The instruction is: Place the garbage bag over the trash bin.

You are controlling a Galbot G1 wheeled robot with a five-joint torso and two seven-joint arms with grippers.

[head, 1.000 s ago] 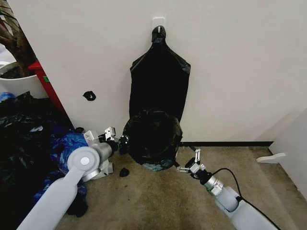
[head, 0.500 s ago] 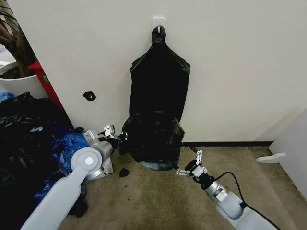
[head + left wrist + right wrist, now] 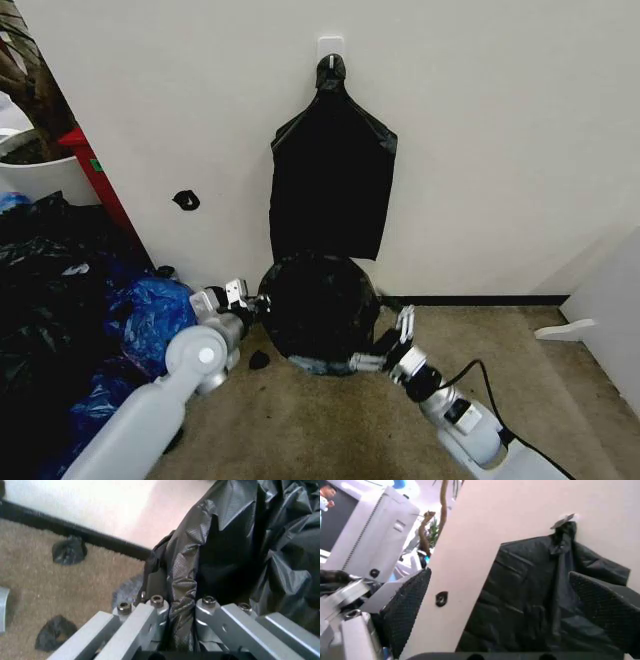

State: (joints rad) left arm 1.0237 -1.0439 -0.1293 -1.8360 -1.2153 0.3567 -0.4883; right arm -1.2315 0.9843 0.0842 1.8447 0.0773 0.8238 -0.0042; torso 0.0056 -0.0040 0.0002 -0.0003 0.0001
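The garbage bag (image 3: 318, 312) is seen stretched round and dark on the carpet (image 3: 330, 420) at the foot of the wall (image 3: 480, 150), and the trash bin is hidden beneath it. At the bag's left edge the left gripper (image 3: 252, 306) is clamped on a crinkled fold of the plastic; in the left wrist view that fold (image 3: 182, 603) is pinched between the two closed finger bars. At the bag's lower right rim the right gripper (image 3: 385, 345) is placed with its fingers spread apart, nothing held between them. Directly above the bag a flat black bag bundle (image 3: 332, 170) is hung from a wall hook (image 3: 331, 45). To the bag's left, heaped blue and black bags (image 3: 70, 300) are crowded against the left arm, and a small black scrap (image 3: 259, 359) is lying on the carpet just beside the bag.
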